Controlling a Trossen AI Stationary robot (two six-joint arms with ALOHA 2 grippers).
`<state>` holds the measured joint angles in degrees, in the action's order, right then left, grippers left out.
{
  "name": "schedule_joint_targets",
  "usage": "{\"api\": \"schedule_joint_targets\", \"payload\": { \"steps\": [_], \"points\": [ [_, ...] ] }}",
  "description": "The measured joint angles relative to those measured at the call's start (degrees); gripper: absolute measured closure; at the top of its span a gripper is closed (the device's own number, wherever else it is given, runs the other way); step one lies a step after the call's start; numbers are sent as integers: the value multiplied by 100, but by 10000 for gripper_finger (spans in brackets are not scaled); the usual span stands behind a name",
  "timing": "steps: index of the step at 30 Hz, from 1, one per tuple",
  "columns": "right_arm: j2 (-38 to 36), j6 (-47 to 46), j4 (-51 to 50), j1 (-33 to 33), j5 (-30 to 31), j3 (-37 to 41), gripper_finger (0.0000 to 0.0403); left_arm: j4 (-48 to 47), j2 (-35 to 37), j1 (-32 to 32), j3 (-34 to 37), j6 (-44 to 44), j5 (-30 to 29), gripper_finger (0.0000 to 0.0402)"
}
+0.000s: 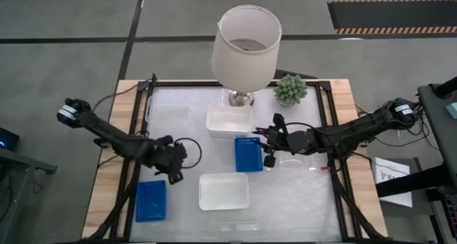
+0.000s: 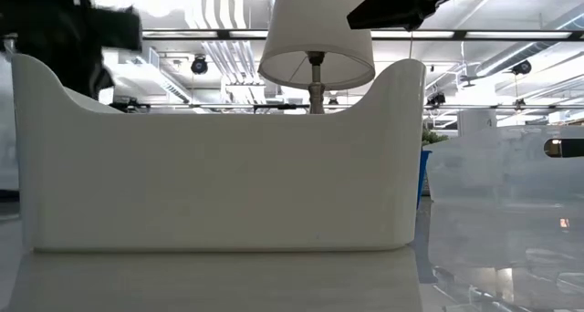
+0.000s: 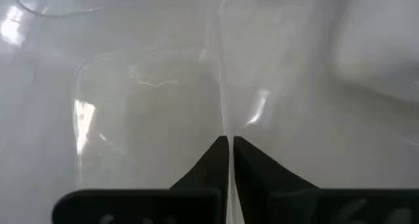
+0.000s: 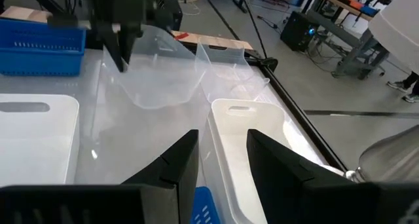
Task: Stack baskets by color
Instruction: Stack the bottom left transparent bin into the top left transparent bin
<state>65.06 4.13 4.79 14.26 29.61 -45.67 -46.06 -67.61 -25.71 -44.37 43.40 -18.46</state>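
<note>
My left gripper [image 1: 173, 167] is at the table's left middle, shut on a clear see-through container [image 4: 160, 86]. One blue basket [image 1: 151, 200] lies at the near left. Another blue basket [image 1: 248, 153] lies in the middle, just below my right gripper [image 1: 268, 153], which hovers open with nothing between its fingers. One white basket [image 1: 224, 191] rests on its bottom at the near middle and fills the low view [image 2: 219, 193]. A second white basket [image 1: 229, 120] stands by the lamp's foot. My left gripper pinches the clear container's thin upright wall at its top edge [image 3: 226, 129] between its two fingers [image 4: 121, 54]. They come steeply from above, slanting down. The container hangs below the fingers. I cannot tell whether its bottom is off the table.
A lamp with a white shade [image 1: 246, 44] and a small green plant [image 1: 290, 89] stand at the far edge. A second clear container [image 4: 226, 63] sits at the far left. Dark rails [image 1: 335, 151] frame the table's glossy top.
</note>
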Motion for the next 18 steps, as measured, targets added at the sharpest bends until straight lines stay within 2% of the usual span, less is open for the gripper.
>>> {"api": "schedule_joint_targets", "payload": {
  "steps": [3,5,10,14,18],
  "points": [
    [0,98,0,0,-45,0,280,66,525,-55,-127,-761,-14,401],
    [0,130,42,-2,-340,12,280,338,853,-106,-166,-1343,-25,401],
    [175,499,736,0,-1071,52,280,1979,1564,-349,-48,-3365,58,401],
    [542,875,1789,-13,-1214,54,275,2908,1726,-466,119,-4731,225,401],
    [806,1139,1895,-92,-1207,-175,249,3485,1707,-455,396,-5399,569,401]
  ]
}}
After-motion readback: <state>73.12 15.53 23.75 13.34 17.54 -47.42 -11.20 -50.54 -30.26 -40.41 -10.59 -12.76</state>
